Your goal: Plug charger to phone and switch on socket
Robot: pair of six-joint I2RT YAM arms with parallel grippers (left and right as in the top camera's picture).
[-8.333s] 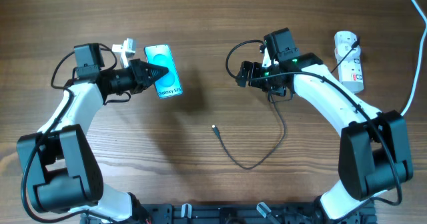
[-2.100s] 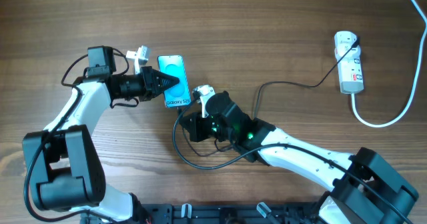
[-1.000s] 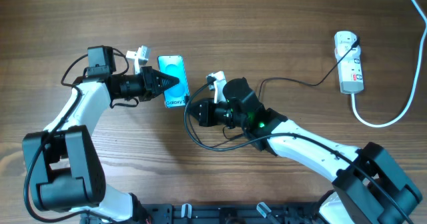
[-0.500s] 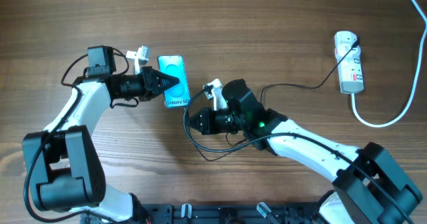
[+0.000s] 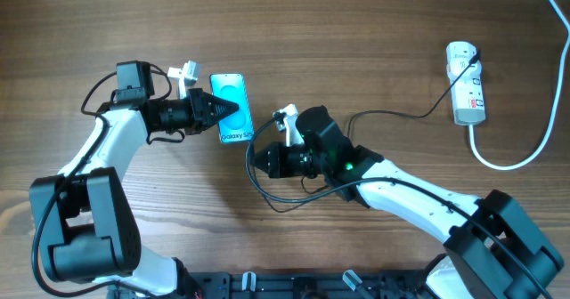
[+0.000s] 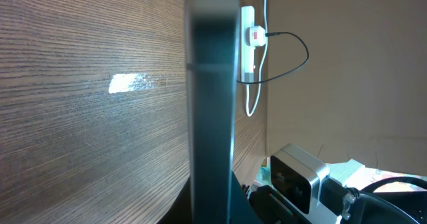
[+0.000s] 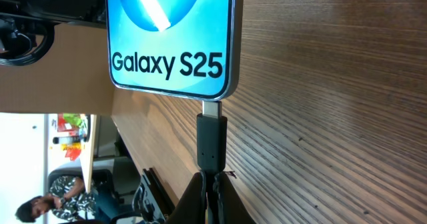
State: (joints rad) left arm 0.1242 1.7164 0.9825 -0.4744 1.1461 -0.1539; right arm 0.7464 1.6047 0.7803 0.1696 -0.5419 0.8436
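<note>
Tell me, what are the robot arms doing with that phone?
The left gripper is holding the phone steady. The right gripper pinches the charger by its small plug. The tip sits right at the phone's bottom edge but is still off to one side of the port. The charger's other end is already in the socket, far off to the right, and neither arm is near it.

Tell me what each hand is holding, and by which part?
The left hand grips the phone by its long edge; right hand pinches the charger by its plug tip.
</note>
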